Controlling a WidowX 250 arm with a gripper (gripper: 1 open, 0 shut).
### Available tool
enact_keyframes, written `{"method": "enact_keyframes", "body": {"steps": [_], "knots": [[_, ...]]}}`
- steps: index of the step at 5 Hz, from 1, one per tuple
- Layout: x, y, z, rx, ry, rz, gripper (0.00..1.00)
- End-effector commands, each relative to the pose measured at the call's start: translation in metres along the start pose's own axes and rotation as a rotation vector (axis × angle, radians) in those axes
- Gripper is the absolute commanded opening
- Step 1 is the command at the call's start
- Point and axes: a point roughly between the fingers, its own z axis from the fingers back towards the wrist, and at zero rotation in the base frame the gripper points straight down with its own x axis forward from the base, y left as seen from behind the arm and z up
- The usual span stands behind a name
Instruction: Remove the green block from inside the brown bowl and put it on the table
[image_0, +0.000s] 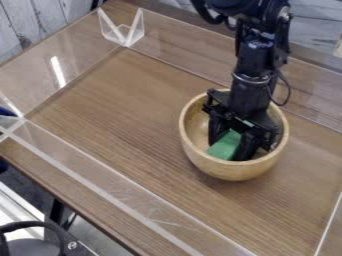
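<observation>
Reaching steeply down from the upper right into the brown bowl (235, 137), black arm (255, 60) ending in the end effector (230, 135) low inside the bowl's hollow. Fingers (214, 127) pressed in against the green block (223, 147), pinching it near its upper end; dark finger parts flanking the block on both sides and hiding its top. Block tilted, lower end toward the near-left inner wall of the bowl, bright green face showing just below the end effector. Whether lifted clear of the bowl's floor or touching it: cannot tell from this angle. Block wholly within the rim, not yet out on the counter (120, 120).

Bowl sitting on the right part of the wood-grain counter, near the right-hand clear wall, thick tan rim visible all round except where crossed by the arm. Low clear acrylic walls (94, 190) bordering the counter on the near and left sides. Small clear acrylic piece (122, 30) standing at the far left corner, well apart from the bowl.
</observation>
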Motion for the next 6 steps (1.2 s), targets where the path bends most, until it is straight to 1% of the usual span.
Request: {"method": "enact_keyframes", "body": {"steps": [1, 5, 6], "knots": [[-0.001, -0.021, -0.012, -0.018, 0.040, -0.085, 0.00], [-0.002, -0.023, -0.013, -0.027, 0.059, -0.095, 0.00], [-0.006, -0.019, 0.002, -0.020, 0.029, -0.083, 0.00]]}}
